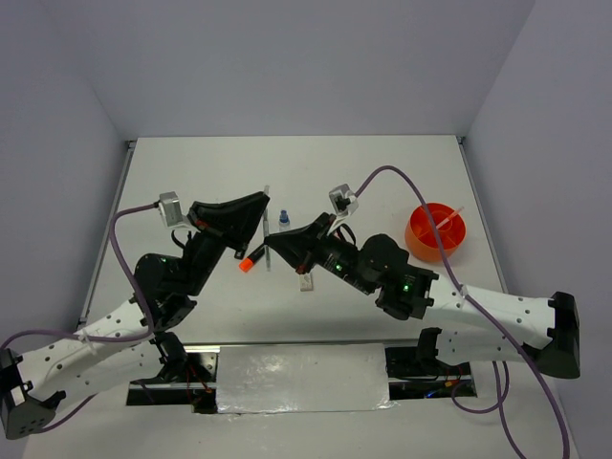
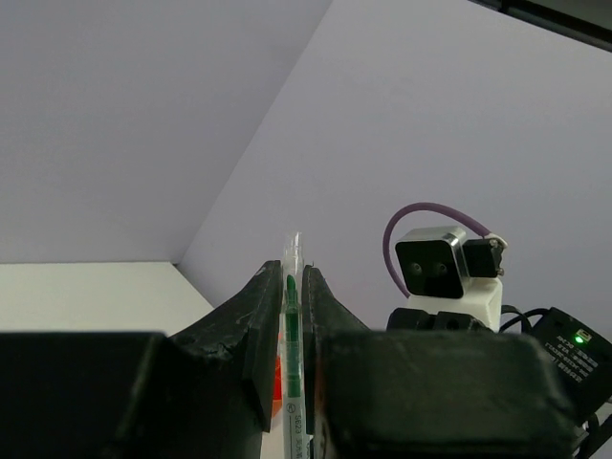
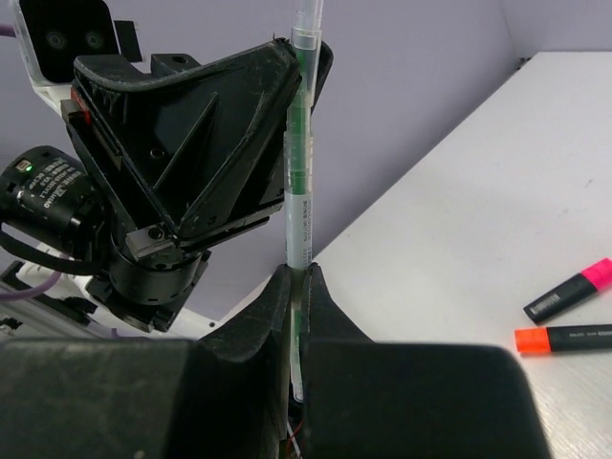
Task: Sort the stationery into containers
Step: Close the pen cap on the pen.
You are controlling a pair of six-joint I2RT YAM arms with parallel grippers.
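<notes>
The pen (image 1: 267,228), a thin clear barrel with a green refill, is held off the table (image 1: 382,172) near its middle, well apart from the orange bowl (image 1: 435,232). It is pinched by both grippers at once: the left gripper (image 2: 290,279) is closed on the far part of the barrel and the right gripper (image 3: 298,279) is closed narrowly on the near end. It is judged to be light and stiff but smooth and slippery, so a pivot or slide is to be expected from an end hold. A grip nearer mid-barrel with modest force is preferred, since the clear plastic could crack.
</notes>
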